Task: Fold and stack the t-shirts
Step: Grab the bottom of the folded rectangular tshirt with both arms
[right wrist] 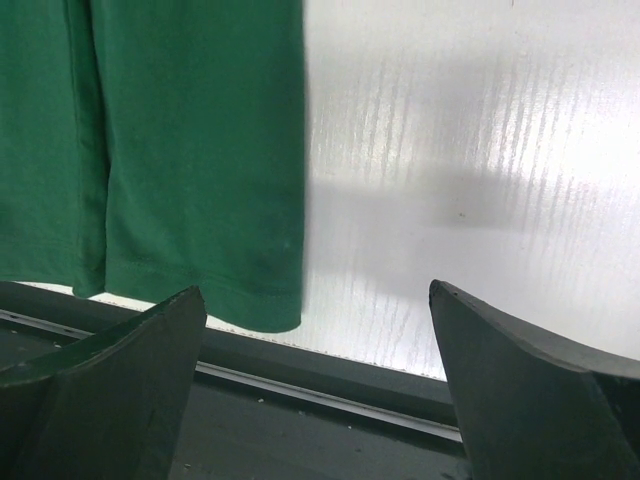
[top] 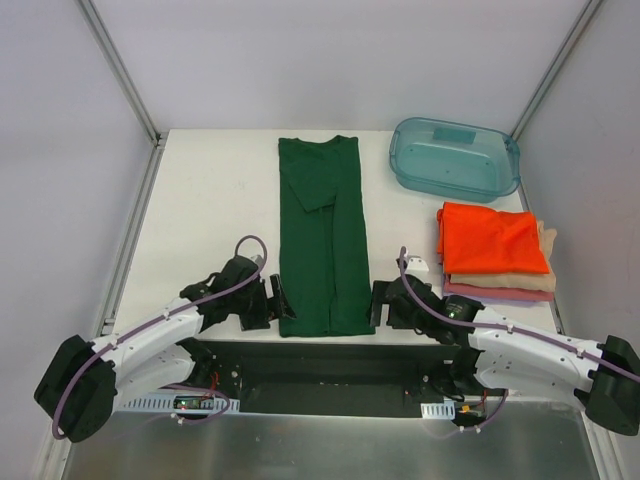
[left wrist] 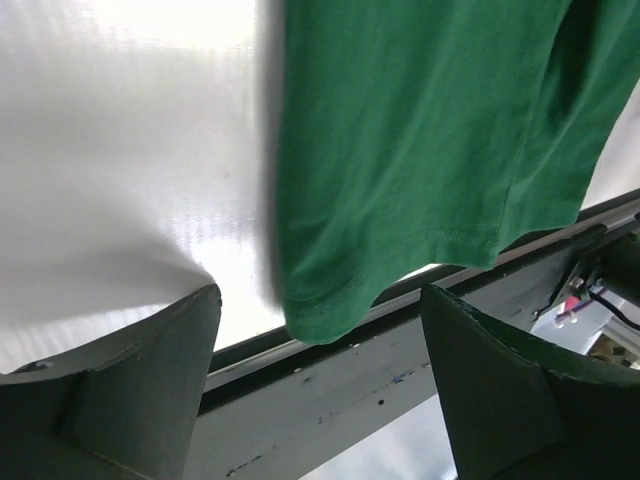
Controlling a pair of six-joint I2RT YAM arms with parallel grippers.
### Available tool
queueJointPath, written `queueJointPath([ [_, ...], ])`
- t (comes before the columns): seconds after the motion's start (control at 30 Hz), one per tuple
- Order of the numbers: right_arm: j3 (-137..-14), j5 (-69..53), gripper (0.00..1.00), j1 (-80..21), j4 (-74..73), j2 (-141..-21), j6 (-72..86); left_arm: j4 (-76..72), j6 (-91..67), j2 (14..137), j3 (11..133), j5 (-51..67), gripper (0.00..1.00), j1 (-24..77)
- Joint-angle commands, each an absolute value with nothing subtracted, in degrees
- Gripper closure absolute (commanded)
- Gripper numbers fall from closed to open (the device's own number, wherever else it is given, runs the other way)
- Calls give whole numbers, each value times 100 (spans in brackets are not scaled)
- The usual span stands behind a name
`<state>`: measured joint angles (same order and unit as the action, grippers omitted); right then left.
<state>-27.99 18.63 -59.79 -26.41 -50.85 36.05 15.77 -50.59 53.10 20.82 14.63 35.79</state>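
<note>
A dark green t-shirt [top: 322, 235] lies folded into a long narrow strip down the middle of the white table, its hem at the near edge. My left gripper [top: 272, 297] is open and empty just left of the hem's near left corner [left wrist: 320, 318]. My right gripper [top: 380, 303] is open and empty just right of the hem's near right corner [right wrist: 270, 310]. A stack of folded t-shirts sits at the right: bright orange [top: 492, 238] on top, beige [top: 505, 282] below, then pink [top: 500, 294], lavender at the bottom.
A translucent teal plastic tub [top: 455, 158] stands at the back right, behind the stack. The table's near edge [top: 320, 342] has a dark metal rail just below both grippers. Grey walls and metal frame posts surround the table.
</note>
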Motion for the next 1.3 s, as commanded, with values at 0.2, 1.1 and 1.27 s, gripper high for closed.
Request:
queueJointPath([
  [0.2,-2628,1881,4,-5933,-2066,-5256,4148,1239,-5396,5976,2074,1766,50,4016],
  [1.1,-2470,431,56,-5906,-1266,-6266,4579,1239,-5757,5819,1767,1345,100,4122],
  [1.27,-2391,396,85,-5941,-1161,-6206,4623,1248,-5827,5556,1644,1432,100,4131],
])
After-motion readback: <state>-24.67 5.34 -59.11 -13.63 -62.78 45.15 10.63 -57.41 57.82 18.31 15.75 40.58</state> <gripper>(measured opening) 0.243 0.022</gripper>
